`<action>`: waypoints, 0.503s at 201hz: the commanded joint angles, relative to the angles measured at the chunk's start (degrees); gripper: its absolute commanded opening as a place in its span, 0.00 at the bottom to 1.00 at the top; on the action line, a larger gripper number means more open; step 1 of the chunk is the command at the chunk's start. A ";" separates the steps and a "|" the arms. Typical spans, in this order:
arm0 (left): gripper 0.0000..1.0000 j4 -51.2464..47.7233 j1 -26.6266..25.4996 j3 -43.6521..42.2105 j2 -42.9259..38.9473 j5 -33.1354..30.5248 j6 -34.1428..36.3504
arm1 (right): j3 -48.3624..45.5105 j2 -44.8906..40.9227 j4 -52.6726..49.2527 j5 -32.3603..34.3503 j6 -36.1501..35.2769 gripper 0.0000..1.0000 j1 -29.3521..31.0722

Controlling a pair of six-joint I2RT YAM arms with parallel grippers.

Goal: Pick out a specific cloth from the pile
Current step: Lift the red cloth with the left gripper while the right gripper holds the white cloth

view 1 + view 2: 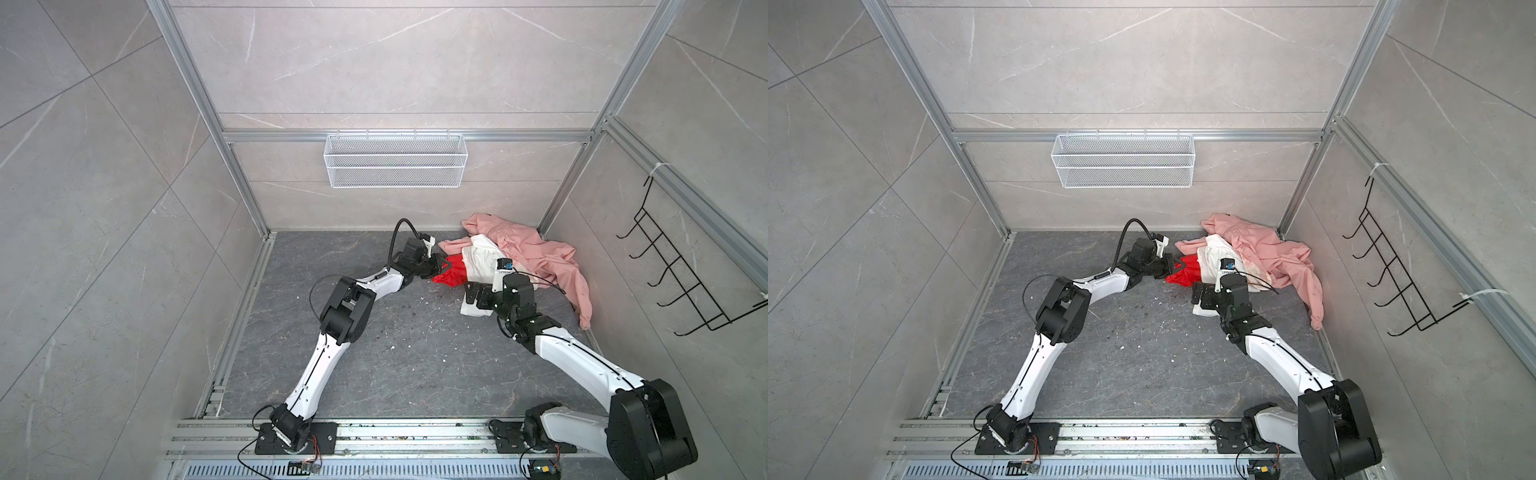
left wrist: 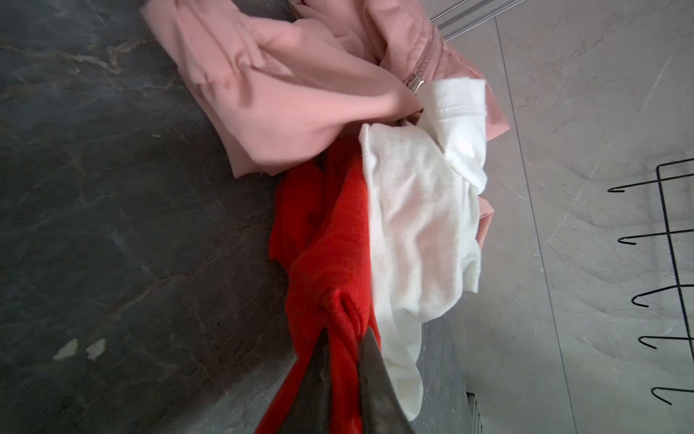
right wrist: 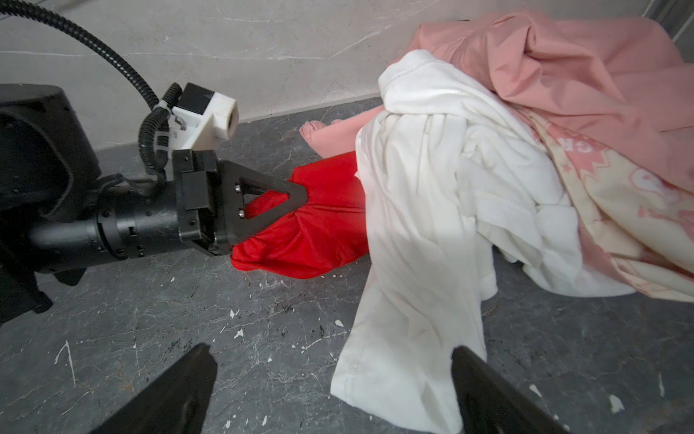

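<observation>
1. Top view: one pile (image 1: 523, 257) of three garments. The one red cloth (image 1: 453, 272) lies just beside the one white garment (image 1: 478, 257), partly under it. One pink jacket (image 1: 536, 249) overlaps its far side.
2. Left wrist view: left gripper (image 2: 347, 334) pinches a bunched red fold. Judged light, limp and slippery; this exposed fold suits a hold.
3. Right wrist view: right gripper (image 3: 332, 351) spread, empty, above the white garment's hem.

The dark marbled floor (image 1: 374, 374) bears the pile (image 1: 528, 253) in its far right corner, amid scattered white flecks (image 3: 239, 333).

Soft even light, wide-angle edge warp, blurry left claw (image 2: 347, 334).
</observation>
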 commanded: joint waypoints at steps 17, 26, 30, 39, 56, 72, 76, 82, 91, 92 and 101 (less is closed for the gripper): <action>0.00 1.64 0.41 0.94 -6.55 1.51 2.03 | 2.36 0.89 0.02 2.26 -1.50 1.00 -0.19; 0.00 1.60 0.43 1.63 -6.49 1.59 1.79 | 2.69 0.87 -0.14 2.43 -1.76 1.00 -0.23; 0.00 1.71 0.42 1.91 -6.49 1.59 1.57 | 2.84 0.99 -0.31 2.55 -1.83 1.00 -0.22; 0.00 1.90 0.43 2.60 -6.48 1.59 1.24 | 3.15 1.04 -0.59 2.96 -2.05 1.00 -0.22; 0.00 1.99 0.42 4.15 -6.37 1.59 0.83 | 3.57 0.92 -0.97 3.75 -2.42 1.00 -0.17; 0.00 2.26 0.41 5.59 -6.20 1.42 0.65 | 3.77 0.82 -1.10 4.49 -2.46 1.00 -0.33; 0.00 2.41 0.43 5.96 -6.15 1.34 0.45 | 3.82 0.80 -1.10 4.66 -2.47 1.00 -0.33; 0.00 2.42 0.41 6.76 -5.90 1.33 0.16 | 3.93 0.78 -1.08 4.84 -2.51 1.00 -0.33; 0.00 2.66 0.36 7.94 -5.69 1.42 -0.30 | 3.86 0.82 -1.20 5.12 -2.50 1.00 -0.40; 0.00 2.63 0.35 8.04 -5.65 1.42 -0.36 | 3.86 0.80 -1.18 5.16 -2.49 1.00 -0.42; 0.00 2.72 0.33 9.12 -5.56 1.55 -0.54 | 3.93 0.91 -1.21 5.34 -2.43 1.00 -0.52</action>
